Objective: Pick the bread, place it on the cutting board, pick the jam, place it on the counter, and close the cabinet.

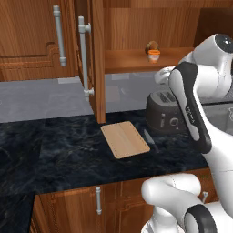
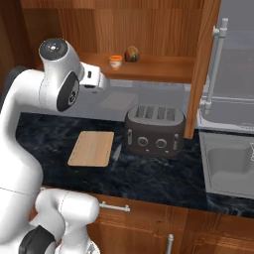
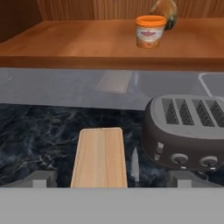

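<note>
The small round mottled-brown bread point(image 2: 131, 53), light and squashy, sits on the open cabinet's wooden shelf point(image 2: 158, 69) behind the orange jam jar point(image 2: 115, 61), best pinched gently across its middle; the pincer is wide open, and it holds nothing visible.

We see two bearing surfaces. The counter point(image 1: 54, 150) is a dark marbled stone worktop with a wooden front below. On it lies the cutting board point(image 1: 124, 139), flat and bare. Just beside the board's right edge we find a small knife point(image 3: 134, 165) lying on the stone, and beyond that stands a dark four-slot toaster point(image 2: 155, 130), close to the board but apart from it.

Above the counter we see the wooden shelf of the open cabinet point(image 3: 78, 43). The jam point(image 3: 150, 31) stands upright on it, and the bread point(image 2: 131, 53) sits just behind and beside the jar, partly hidden by it in the hand view.
</note>
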Tool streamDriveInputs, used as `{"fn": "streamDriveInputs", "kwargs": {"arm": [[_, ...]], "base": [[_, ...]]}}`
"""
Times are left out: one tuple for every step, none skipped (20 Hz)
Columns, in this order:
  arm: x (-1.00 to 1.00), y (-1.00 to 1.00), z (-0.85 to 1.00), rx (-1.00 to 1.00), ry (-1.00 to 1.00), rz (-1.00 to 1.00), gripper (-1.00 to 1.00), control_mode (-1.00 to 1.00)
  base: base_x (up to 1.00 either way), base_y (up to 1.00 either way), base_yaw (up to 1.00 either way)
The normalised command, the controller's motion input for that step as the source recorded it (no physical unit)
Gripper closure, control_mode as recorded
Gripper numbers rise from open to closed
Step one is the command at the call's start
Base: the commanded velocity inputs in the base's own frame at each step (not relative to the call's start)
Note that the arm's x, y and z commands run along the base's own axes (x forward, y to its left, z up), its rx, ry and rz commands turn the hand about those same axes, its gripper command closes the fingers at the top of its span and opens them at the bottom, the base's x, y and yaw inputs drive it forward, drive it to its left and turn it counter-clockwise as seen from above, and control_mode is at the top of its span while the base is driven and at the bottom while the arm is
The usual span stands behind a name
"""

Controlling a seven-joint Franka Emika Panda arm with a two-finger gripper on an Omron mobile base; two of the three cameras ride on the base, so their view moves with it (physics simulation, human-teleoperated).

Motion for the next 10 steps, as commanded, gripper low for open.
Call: {"fn": "streamDriveInputs", "kwargs": {"arm": [[0.06, -0.01, 0.17, 0.0, 0.0, 0.0, -1.0, -1.0], [0.06, -0.01, 0.16, 0.0, -0.01, 0.0, -1.0, -1.0], [0.09, -0.04, 0.15, 0.0, -0.01, 0.0, -1.0, -1.0], [0.1, -0.04, 0.15, 0.0, -0.01, 0.0, -1.0, -1.0], [0.15, -0.04, 0.14, 0.0, -0.01, 0.0, -1.0, -1.0], [0.21, -0.06, 0.09, 0.0, -0.01, 0.0, -1.0, -1.0], [0.21, -0.04, 0.09, 0.0, -0.02, 0.0, -1.0, -1.0], [0.21, -0.04, 0.09, 0.0, -0.02, 0.0, -1.0, -1.0], [0.36, -0.07, 0.08, 0.0, 0.0, 0.0, -1.0, -1.0], [0.37, -0.02, 0.02, 0.0, 0.0, 0.0, -1.0, -1.0]], "base": [[0.0, 0.0, 0.0], [0.0, 0.0, 0.0], [0.0, 0.0, 0.0], [0.0, 0.0, 0.0], [0.0, 0.0, 0.0], [0.0, 0.0, 0.0], [0.0, 0.0, 0.0], [0.0, 0.0, 0.0], [0.0, 0.0, 0.0], [0.0, 0.0, 0.0]]}}
